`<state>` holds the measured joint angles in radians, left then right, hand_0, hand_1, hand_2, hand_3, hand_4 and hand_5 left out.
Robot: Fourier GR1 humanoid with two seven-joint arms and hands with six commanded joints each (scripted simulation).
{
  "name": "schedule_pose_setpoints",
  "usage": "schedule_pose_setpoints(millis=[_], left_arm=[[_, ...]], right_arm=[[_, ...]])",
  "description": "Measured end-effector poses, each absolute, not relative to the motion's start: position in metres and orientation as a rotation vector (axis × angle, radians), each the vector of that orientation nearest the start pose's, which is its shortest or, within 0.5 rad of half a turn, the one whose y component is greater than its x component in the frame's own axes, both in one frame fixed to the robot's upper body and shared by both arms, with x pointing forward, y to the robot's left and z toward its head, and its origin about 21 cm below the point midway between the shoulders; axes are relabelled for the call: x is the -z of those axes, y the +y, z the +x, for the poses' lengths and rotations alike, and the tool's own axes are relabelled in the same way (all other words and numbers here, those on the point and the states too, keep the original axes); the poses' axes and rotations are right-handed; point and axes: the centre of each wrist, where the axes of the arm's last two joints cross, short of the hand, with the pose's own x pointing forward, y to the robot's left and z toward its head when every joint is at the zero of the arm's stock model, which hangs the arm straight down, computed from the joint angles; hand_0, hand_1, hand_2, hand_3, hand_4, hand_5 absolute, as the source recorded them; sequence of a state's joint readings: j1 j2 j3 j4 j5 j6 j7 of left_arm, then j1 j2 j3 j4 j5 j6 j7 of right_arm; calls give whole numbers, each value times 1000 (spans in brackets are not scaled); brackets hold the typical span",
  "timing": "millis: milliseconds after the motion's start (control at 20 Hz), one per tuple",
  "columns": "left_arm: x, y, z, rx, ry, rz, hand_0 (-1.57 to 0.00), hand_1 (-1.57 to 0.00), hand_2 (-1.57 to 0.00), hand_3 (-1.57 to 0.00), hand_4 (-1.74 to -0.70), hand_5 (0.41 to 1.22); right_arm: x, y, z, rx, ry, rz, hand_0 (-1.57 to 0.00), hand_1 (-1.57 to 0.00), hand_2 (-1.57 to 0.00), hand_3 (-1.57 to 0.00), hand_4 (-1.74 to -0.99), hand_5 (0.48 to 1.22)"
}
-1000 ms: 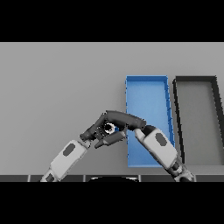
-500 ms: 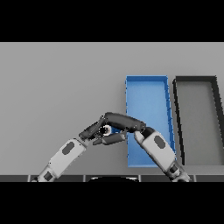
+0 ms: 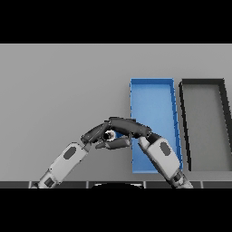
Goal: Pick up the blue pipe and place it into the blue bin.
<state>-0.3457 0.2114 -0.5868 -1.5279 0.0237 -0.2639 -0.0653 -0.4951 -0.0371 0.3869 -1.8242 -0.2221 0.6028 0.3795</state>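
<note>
Right hand (image 3: 129, 127) reaches leftward from its white and grey forearm, which crosses the lower right corner of the blue bin (image 3: 152, 84); fingers stretched long and fairly straight, pointing away from the bin, thumb curled beneath them; left hand (image 3: 96, 132) comes up from the lower left on a slanted forearm, its fingers meeting the right hand's fingertips just left of the middle of the bin's left side; whether the left hand is open or closed cannot be told. The two hands form a low arch over the grey tabletop (image 3: 59, 90).

Blue pipe (image 3: 110, 135) shows only as a small pale and dark spot under that arch, pinched between the right hand's fingers and thumb, just left of the bin and outside it; its full shape is hidden.

Count: two hands, one blue bin, one black bin (image 3: 202, 82), one pipe. The black bin stands just right of the blue bin, parallel to it, a narrow gap between. No labels or writing legible.
</note>
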Motion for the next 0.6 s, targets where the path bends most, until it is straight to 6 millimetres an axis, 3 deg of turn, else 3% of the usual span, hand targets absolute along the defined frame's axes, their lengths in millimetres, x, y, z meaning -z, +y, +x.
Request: schedule_pose_setpoints(millis=[150, 350, 500, 600], left_arm=[[-49, 111, 275, 989, -1636, -539, -42, -34, -35, -14, -842, 636], [-47, 118, 268, 925, -1561, -511, -17, -13, -14, -5, -880, 605], [-47, 114, 267, 939, -1541, -494, -8, -6, -7, -2, -876, 555], [-44, 121, 267, 946, -1534, -487, -5, -4, -4, -1, -870, 535]], right_arm=[[-174, -87, 267, -1194, -1691, 741, -1570, -1570, -1570, -1570, -1487, 1220], [-178, -89, 272, -1157, -1717, 756, -1571, -1571, -1571, -1571, -1492, 1220], [-183, -88, 272, -1047, -1643, 916, -1571, -1571, -1571, -1571, -1492, 1221], [-197, -89, 274, -970, -1607, 992, -1571, -1571, -1571, -1571, -1494, 1221]])
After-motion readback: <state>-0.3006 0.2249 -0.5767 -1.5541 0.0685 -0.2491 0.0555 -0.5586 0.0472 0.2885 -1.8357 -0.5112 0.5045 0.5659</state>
